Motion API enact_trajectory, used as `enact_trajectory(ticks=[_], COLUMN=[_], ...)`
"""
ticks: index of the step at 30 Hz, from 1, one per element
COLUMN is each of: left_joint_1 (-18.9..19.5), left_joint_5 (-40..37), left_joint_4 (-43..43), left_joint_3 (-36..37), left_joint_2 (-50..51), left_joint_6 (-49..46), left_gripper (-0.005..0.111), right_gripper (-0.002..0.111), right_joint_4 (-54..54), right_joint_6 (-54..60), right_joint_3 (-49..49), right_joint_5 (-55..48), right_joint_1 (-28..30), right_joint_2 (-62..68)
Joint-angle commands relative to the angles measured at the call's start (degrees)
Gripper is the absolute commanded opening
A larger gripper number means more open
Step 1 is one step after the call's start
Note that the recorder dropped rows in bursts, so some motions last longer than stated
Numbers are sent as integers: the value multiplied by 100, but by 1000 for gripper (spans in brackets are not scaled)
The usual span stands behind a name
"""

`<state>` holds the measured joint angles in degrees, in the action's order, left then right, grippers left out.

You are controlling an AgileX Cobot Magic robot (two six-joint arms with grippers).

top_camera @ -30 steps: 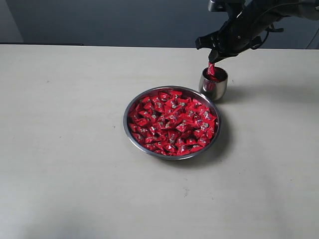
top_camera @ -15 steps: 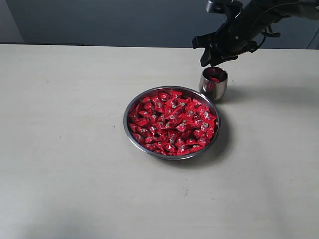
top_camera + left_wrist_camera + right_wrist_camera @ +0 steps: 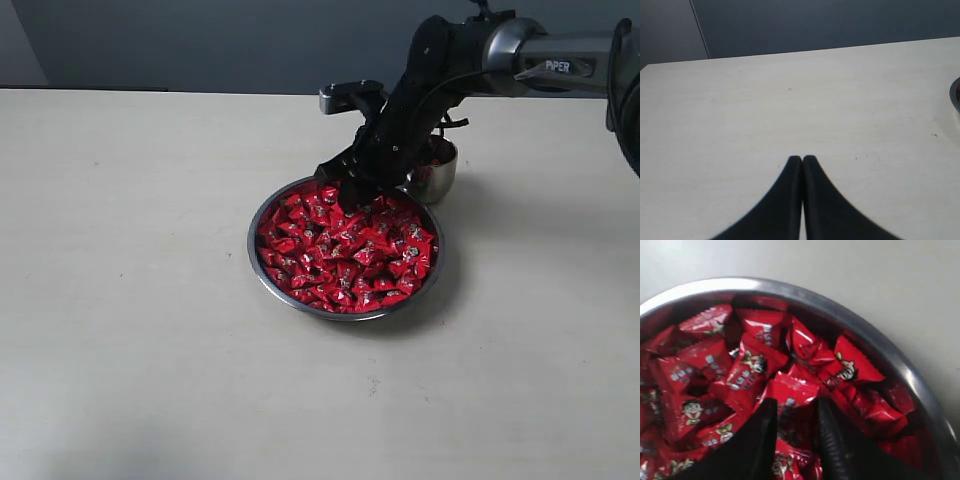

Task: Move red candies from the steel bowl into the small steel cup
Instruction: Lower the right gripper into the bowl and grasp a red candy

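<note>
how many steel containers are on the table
2: the steel bowl, heaped with red candies, at the centre; the small steel cup beside its far-right rim, partly hidden by the right arm.

1. On my feed the red candies are glossy red wrappers, each printed with a small pale cartoon face, dark marks and pale lettering.
2. The steel bowl reads bright silver, with a pale highlight along its rim and a red tint on its inner wall.
3. The small steel cup is mirror silver with dark reflections, and I see a speck of red at its mouth.
4. The right gripper is shiny black. Its arm turns silver-grey, with pale lettering.
5. The left gripper is plain black.
6. The table is pale cream with a few faint dark specks.
7. The wall is dark blue-grey.
</note>
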<state>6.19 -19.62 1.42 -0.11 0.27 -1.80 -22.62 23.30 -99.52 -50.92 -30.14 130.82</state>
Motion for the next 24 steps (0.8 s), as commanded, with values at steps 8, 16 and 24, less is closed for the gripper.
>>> enact_trajectory(ticks=[8,16,24], left_joint_1=[-1,-1,-1], left_joint_5=[48,48,48], left_joint_4=[13,13,13], left_joint_3=[11,11,11], left_joint_2=[-27,-27,-27], left_joint_6=[11,11,11], left_gripper=[0,0,0], right_gripper=[29,29,12], right_joint_4=[334,334,372], right_joint_6=[-100,-100,-100], right_joint_3=[-22,-22,-22], right_joint_5=[147,134,156], right_joint_1=[-196,-196,-196], right_joint_2=[-3,172,173])
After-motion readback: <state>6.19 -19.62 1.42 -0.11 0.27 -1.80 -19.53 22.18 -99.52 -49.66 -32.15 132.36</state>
